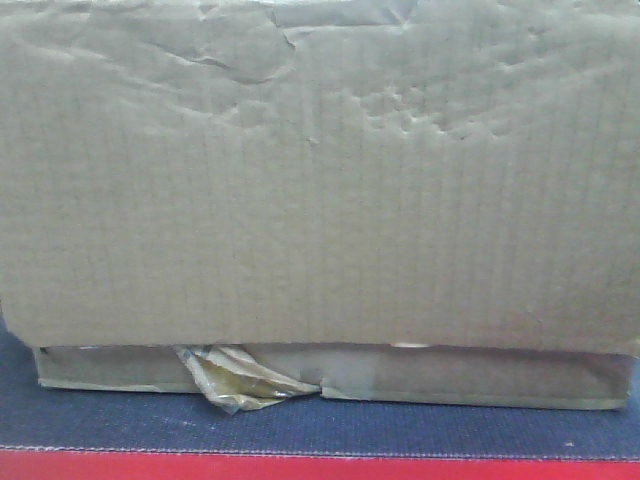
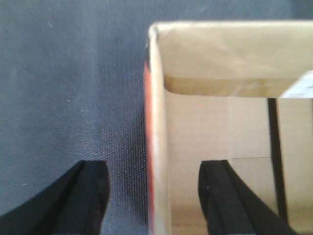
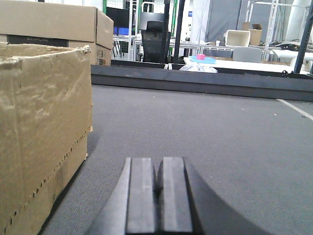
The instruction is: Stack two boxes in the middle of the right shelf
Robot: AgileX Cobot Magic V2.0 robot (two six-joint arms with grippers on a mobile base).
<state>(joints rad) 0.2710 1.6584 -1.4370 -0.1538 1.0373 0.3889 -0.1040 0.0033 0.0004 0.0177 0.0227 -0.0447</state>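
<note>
Now, your left gripper (image 2: 154, 166) stands spread wide astride the box (image 2: 230, 49) wall, box resting on the grey mat (image 2: 63, 73), so seat deep and close squarely before lifting; right gripper (image 3: 157, 169) is pinched together, empty, beside it.

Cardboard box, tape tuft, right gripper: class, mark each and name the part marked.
cardboard box (image 1: 320, 190): front-facing view, middle of its creased front wall.
tape tuft (image 1: 238, 378): front-facing view, crumpled tape at the box's bottom edge.
right gripper (image 3: 159, 166): right wrist view, seam between its closed fingertips.
</note>
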